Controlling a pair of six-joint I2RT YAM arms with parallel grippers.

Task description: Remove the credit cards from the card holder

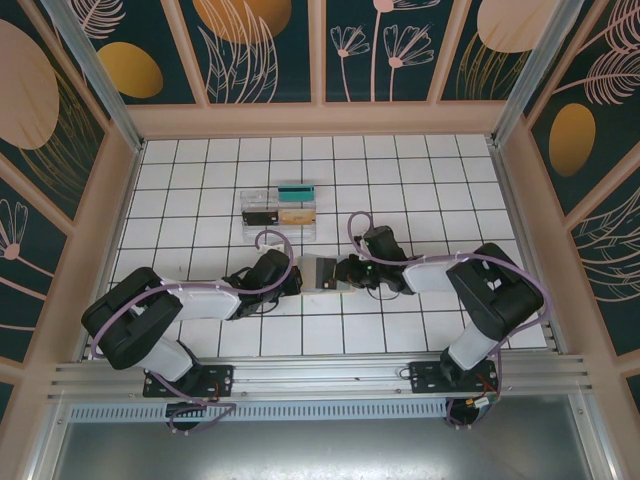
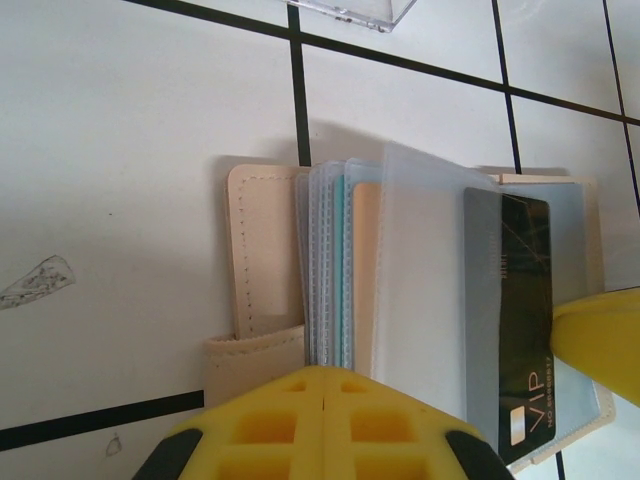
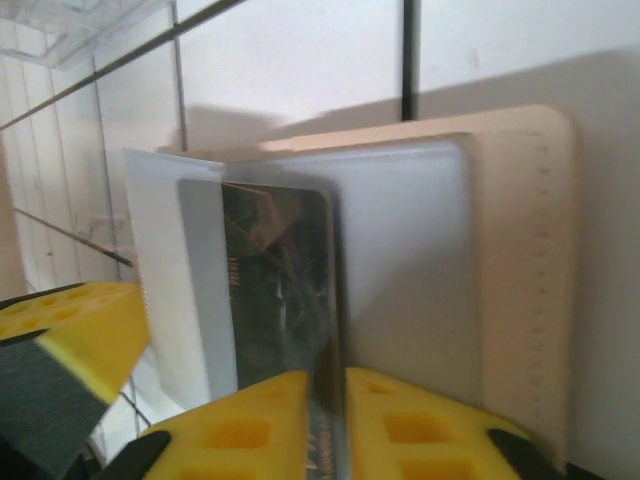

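The card holder point(image 1: 322, 272) lies open on the tiled floor between both grippers, with a tan cover point(image 2: 265, 255) and clear sleeves point(image 2: 430, 270). My left gripper point(image 2: 325, 375) is shut, its yellow fingertips meeting on the holder's near edge, at the sleeves, with no gap between them. A black credit card point(image 2: 525, 320) marked VIP sits in a sleeve on the right side. My right gripper point(image 3: 328, 385) is slightly open at the edge of this black card point(image 3: 280, 290) from the other side. In the top view the left gripper point(image 1: 297, 280) and right gripper point(image 1: 345, 272) flank the holder.
A clear compartment tray point(image 1: 280, 212) stands just beyond the holder, holding a teal card point(image 1: 296, 190), a black card point(image 1: 262, 215) and a tan card point(image 1: 297, 213). Its corner shows in the wrist views point(image 2: 350, 10) point(image 3: 70, 25). Patterned walls ring the white tiled floor.
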